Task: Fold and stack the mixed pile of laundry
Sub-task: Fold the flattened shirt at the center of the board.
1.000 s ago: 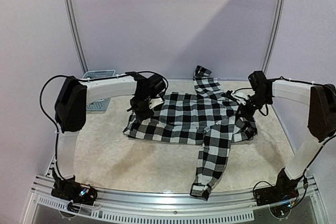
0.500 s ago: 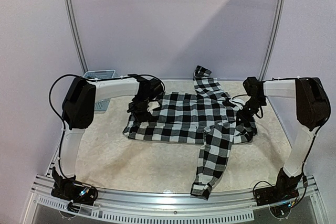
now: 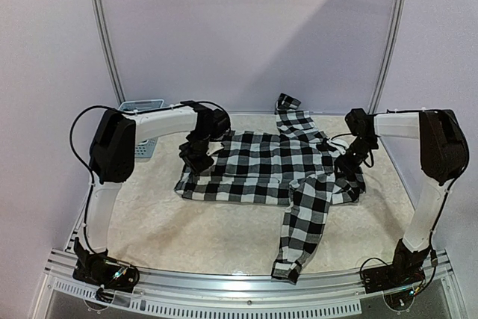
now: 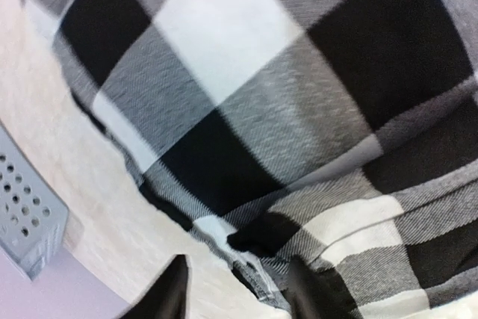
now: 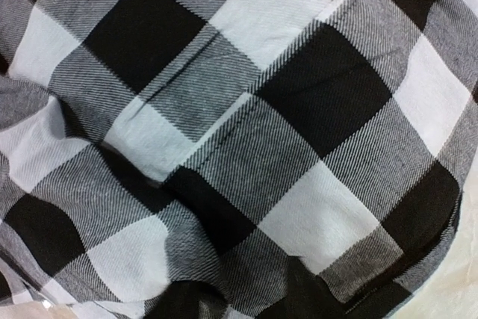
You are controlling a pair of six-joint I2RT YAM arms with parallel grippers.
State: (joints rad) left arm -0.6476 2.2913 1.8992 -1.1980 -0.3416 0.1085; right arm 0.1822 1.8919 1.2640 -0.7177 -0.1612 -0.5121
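The black-and-white checked shirt (image 3: 261,166) lies spread across the middle of the table, one sleeve (image 3: 299,237) reaching to the front edge. My left gripper (image 3: 198,156) hangs low over the shirt's left edge. In the left wrist view its fingers (image 4: 176,289) stand apart, with the shirt's hem (image 4: 254,270) and bare table between them. My right gripper (image 3: 349,160) is down on the shirt's right side. In the right wrist view the checked cloth (image 5: 246,110) fills the frame, and its dark fingertips (image 5: 310,293) stand apart on the cloth.
A light blue plastic lattice basket (image 3: 142,128) stands at the back left behind the left arm, its corner (image 4: 26,222) close to the left gripper. Metal posts and pale walls close in the back and sides. The table (image 3: 187,229) is beige.
Both grippers have gone from shut to open, letting go of the shirt's edges. The left gripper has shifted slightly back and left. The shirt lies flatter at both sides.
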